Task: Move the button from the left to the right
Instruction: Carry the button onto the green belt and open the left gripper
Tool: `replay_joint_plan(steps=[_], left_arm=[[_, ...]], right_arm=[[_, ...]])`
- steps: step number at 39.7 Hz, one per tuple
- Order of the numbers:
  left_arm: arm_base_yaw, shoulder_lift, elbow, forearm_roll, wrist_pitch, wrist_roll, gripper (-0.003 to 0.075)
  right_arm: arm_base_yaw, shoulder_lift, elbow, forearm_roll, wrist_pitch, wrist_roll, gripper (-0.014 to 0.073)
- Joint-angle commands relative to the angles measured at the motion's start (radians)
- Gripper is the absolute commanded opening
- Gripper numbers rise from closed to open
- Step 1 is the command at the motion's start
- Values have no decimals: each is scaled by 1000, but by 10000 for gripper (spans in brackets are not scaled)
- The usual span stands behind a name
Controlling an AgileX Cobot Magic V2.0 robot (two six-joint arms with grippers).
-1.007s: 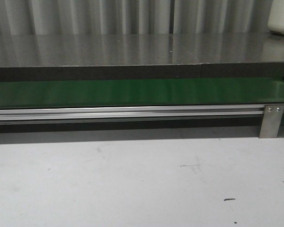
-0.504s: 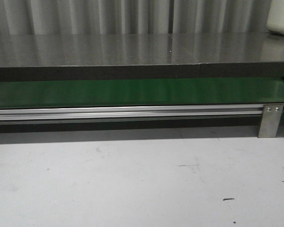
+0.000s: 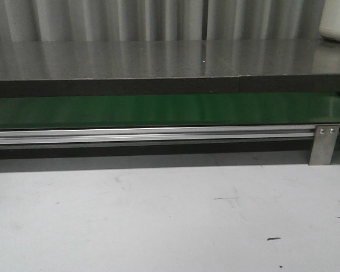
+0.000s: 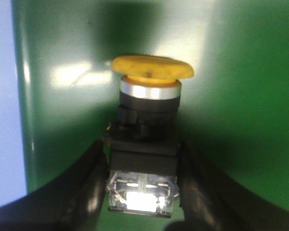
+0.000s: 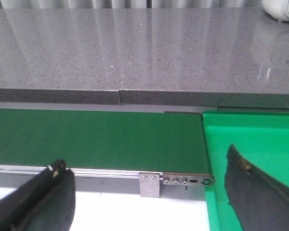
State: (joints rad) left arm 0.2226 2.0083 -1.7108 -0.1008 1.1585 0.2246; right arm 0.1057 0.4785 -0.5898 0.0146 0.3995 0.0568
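Left gripper (image 4: 142,192) pinches the button (image 4: 147,139): black fingers (image 4: 82,187) press both sides of its boxy black body, low on the switch block, over the green belt (image 4: 245,96). Right gripper (image 5: 149,197) spread wide, nothing between its dark fingers (image 5: 43,197), hanging over the near edge of the belt (image 5: 96,139) and the corner of the green tray (image 5: 260,139). Largest thing in the front view is the white table; grey stone countertop (image 3: 158,59) running full width behind the belt (image 3: 158,110), ribbed curtain behind it; no arm and no button visible in that view. White table (image 3: 158,215) in front, scuffed with a few dark marks. Aluminium rail (image 3: 147,135) runs along the belt's near side, metal bracket (image 3: 324,144) at its right end. Tray sits just past the belt's right end, touching or nearly so; the part in view holds nothing, rest is cut off by the frame and the right finger. White rounded object (image 3: 335,20) on the countertop's far right, cropped, can't tell what it is. Button: round orange-yellow mushroom head, slightly chipped or scuffed on top, orange collar, silver ring below, black threaded neck, black square body, clear terminal block with metal contacts at the base. Upright relative to the fingers; whether it touches the belt can't be told.
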Motion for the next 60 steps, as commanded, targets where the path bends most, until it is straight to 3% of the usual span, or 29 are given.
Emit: replay_joint_plan(steps=[1, 4, 7, 16, 20, 30, 38, 46, 60], left_arm=[[-5, -57, -23, -17, -12, -12, 338], [-5, -57, -37, -45, -10, -12, 470], [-9, -59, -67, -106, 22, 10, 526], [-46, -94, -210, -165, 125, 36, 515], [-52, -111, -219, -160, 125, 29, 433], [-84, -183, -183, -39, 125, 0, -20], [-165, -322, -55, -18, 110, -4, -21], [-265, -494, 164, 26, -72, -31, -21], [-274, -1025, 768, 12, -592, -31, -21]], right_arm=[[-8, 11, -36, -3, -73, -5, 645], [-8, 11, -36, -3, -73, -5, 645], [-8, 11, -36, -3, -73, -5, 645], [-8, 11, -36, -3, -73, -5, 645], [-8, 11, -36, -3, -73, -5, 645], [-8, 11, -36, -3, -73, -5, 645], [-8, 11, -36, -3, -73, -5, 645], [-8, 11, -36, -3, -73, -5, 645], [-8, 11, -36, -3, -73, -5, 645]])
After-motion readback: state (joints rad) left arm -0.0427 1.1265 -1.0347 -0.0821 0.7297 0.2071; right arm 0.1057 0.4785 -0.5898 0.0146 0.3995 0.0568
